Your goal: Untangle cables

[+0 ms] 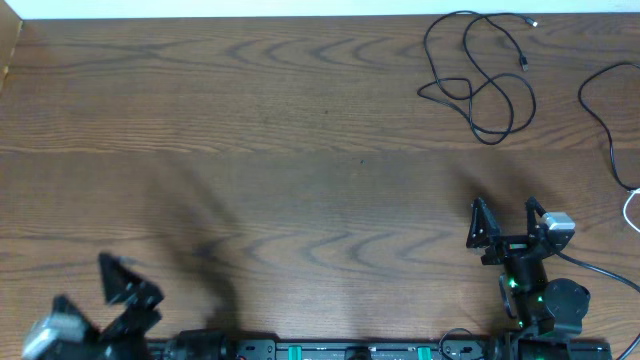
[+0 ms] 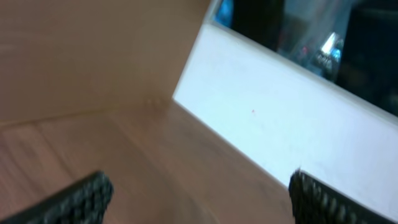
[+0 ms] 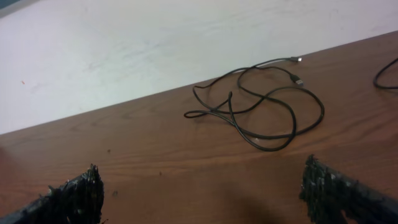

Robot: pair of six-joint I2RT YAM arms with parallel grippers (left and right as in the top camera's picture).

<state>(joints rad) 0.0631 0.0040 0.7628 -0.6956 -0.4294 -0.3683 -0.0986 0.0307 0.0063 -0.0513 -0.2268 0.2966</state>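
Observation:
A tangled loop of thin black cables (image 1: pixel 472 92) lies at the table's far right; in the right wrist view the same cables (image 3: pixel 231 106) lie ahead with small plug ends toward the wall. Another black cable (image 1: pixel 584 98) runs down the right edge, and a bit of white cable (image 1: pixel 630 212) shows below it. My right gripper (image 1: pixel 506 208) stands open near the front right, well short of the tangle, with bare wood between its fingers (image 3: pixel 202 193). At the front left corner my left gripper (image 1: pixel 85 285) is open and holds nothing (image 2: pixel 199 193).
The wooden table (image 1: pixel 250 150) ends at a white wall (image 3: pixel 155 43) along the far side. The blurred left wrist view shows a wooden side panel (image 2: pixel 81 50) and a white board (image 2: pixel 280 118). Thick black arm wires (image 1: pixel 600 272) trail by the right base.

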